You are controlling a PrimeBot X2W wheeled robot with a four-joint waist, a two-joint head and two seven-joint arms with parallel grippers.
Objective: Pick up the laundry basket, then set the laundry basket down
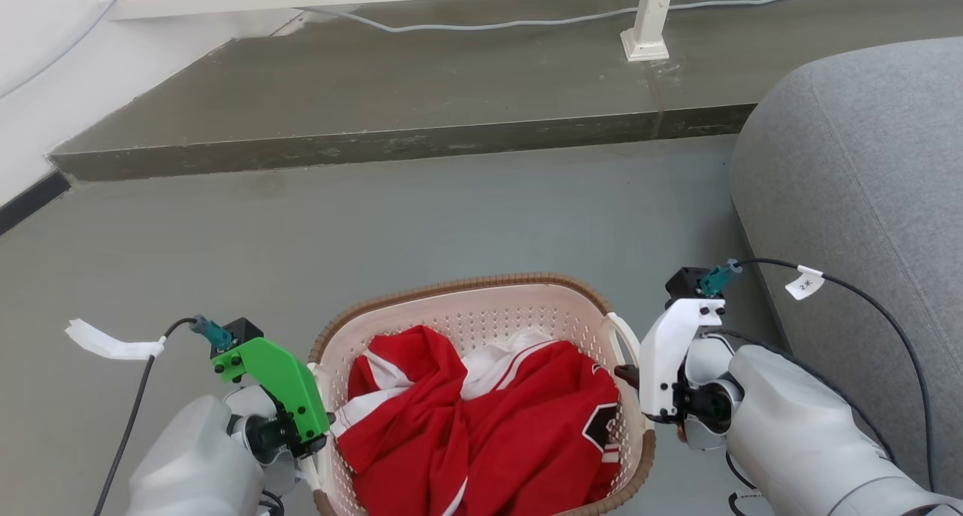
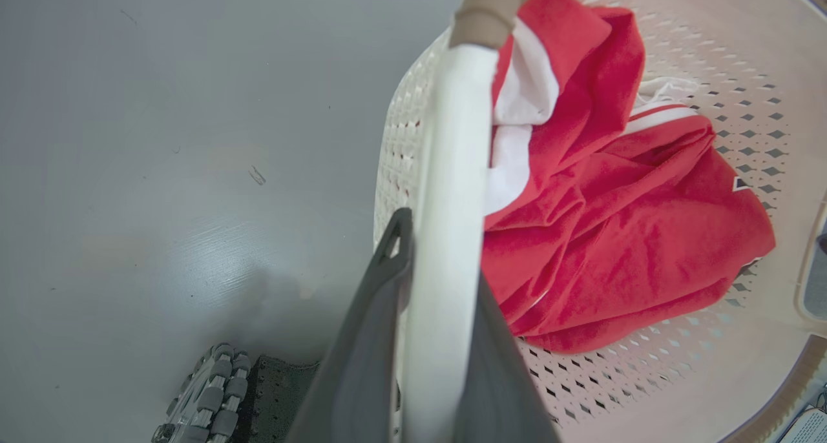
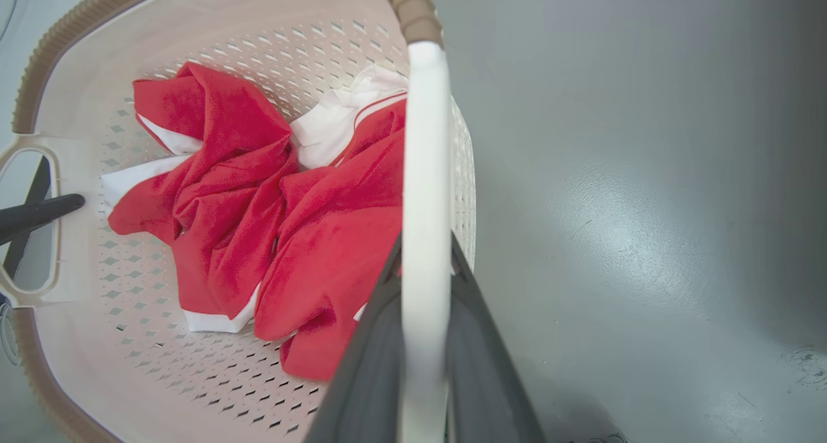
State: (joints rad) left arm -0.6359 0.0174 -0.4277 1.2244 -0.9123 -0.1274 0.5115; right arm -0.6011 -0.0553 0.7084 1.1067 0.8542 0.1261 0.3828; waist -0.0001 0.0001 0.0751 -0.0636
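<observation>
The laundry basket [image 1: 466, 284], cream perforated plastic with a brown rim, sits low in the head view between my two arms. A crumpled red and white garment [image 1: 489, 418] lies inside it. My left gripper [image 1: 320, 442], under its green mount, is at the basket's left side. In the left wrist view the left gripper [image 2: 446, 265] is shut on the white side handle [image 2: 455, 159], one dark finger on each side. My right gripper [image 1: 628, 377] is at the right side. In the right wrist view the right gripper [image 3: 423, 262] is likewise shut on the other handle [image 3: 423, 139]. Whether the basket's base touches the floor is hidden.
A grey sofa [image 1: 865, 200] stands close on the right. Ahead, grey floor [image 1: 376, 223] runs to a raised concrete step [image 1: 376, 149] that carries a white frame leg [image 1: 645, 42] and a cable [image 1: 527, 23]. My wheeled base [image 2: 207, 398] shows below the left handle.
</observation>
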